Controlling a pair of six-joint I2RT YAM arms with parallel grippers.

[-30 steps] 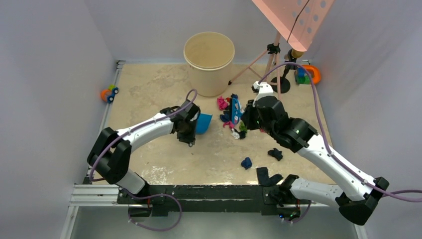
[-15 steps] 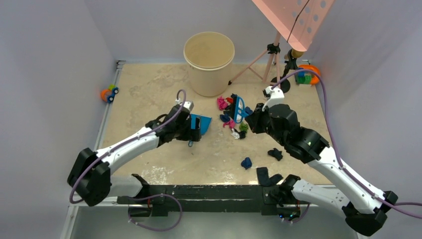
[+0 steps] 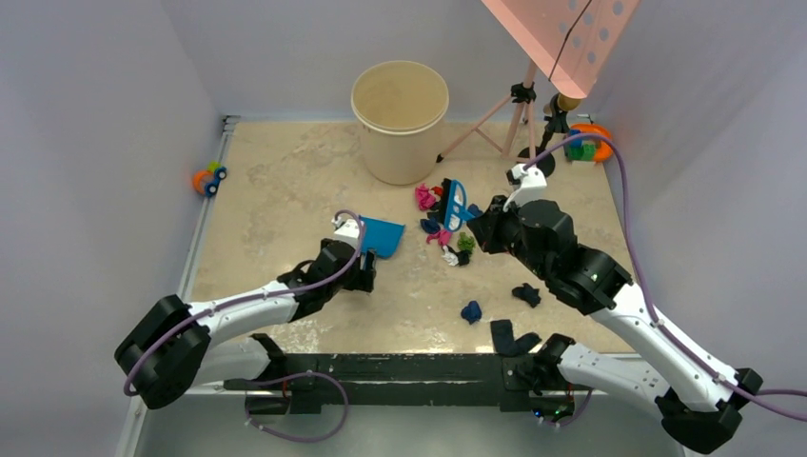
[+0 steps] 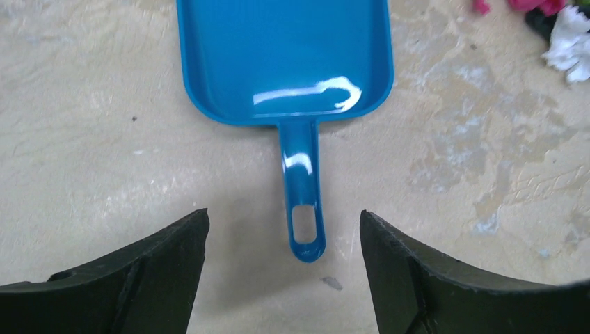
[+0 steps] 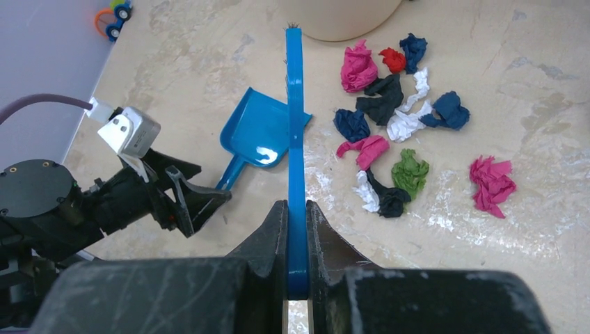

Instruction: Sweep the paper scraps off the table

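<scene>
Beside the bucket, on the surface: found the paper scraps loosely bunched, two strays lying nearer the arms; judged them light, soft, apt to skitter, so better pushed with bristles than pinched; noted the right tool clamped on the upright blue brush; noted the left tool spread wide, empty, either side of the dustpan handle, not touching; reckoned that thin, slick handle the spot to grip.
</scene>
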